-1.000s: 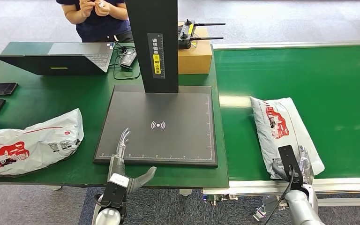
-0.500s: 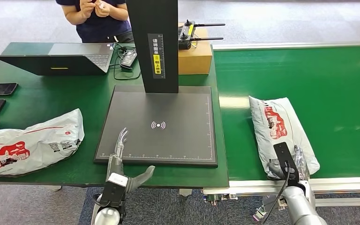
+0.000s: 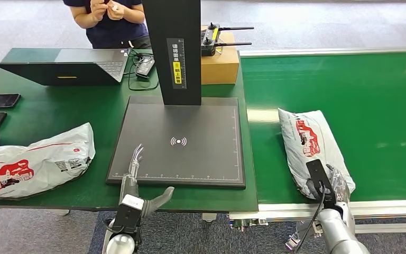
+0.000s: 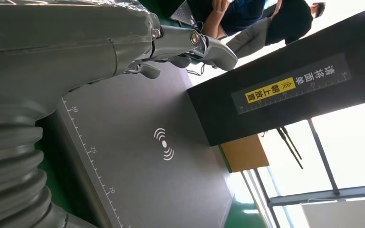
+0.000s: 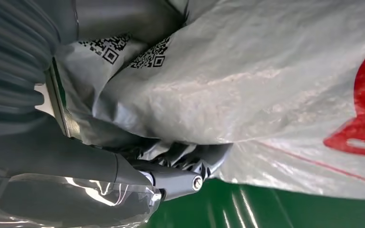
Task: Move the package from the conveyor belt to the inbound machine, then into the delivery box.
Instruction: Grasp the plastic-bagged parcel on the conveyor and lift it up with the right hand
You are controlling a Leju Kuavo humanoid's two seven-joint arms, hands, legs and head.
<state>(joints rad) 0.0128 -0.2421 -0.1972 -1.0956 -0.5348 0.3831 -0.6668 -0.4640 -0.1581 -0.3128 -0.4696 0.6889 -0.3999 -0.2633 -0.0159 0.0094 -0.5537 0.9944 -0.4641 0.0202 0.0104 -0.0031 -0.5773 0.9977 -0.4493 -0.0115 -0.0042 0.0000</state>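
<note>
Green is running across nearly everything: the conveyor belt (image 3: pixel 349 84) is stretching off on the right, and the tabletop (image 3: pixel 42 106) is carrying the rest on the left. Sitting between them is the inbound machine (image 3: pixel 180 140), its flat dark plate lying bare under a black upright column.

Lying on the belt near its front edge is the package (image 3: pixel 309 145), a grey-white plastic mailer with red print. It is looking soft and baggy, crinkling where it is being touched, so I am judging it light, floppy and somewhat slick, likely to sag or slide out of a loose hold. Taking it at the near end, where the film is bunching and giving the fingers something to bite on, is seeming the safest; a pinch on flat film alone could slip.

Over that near end the right hand (image 3: pixel 325 185) is closing: the right wrist view is showing the thumb and fingers wrapping around gathered film, gripping it, with the bag not yet lifted. The left hand (image 3: pixel 137 182) is hovering at the plate's front edge, fingers spread, holding nothing.

A second, similar mailer (image 3: pixel 31 161) is lying on the tabletop's left, cut off by the frame. The contents of both bags are hidden, and I am not making out any delivery box.
</note>
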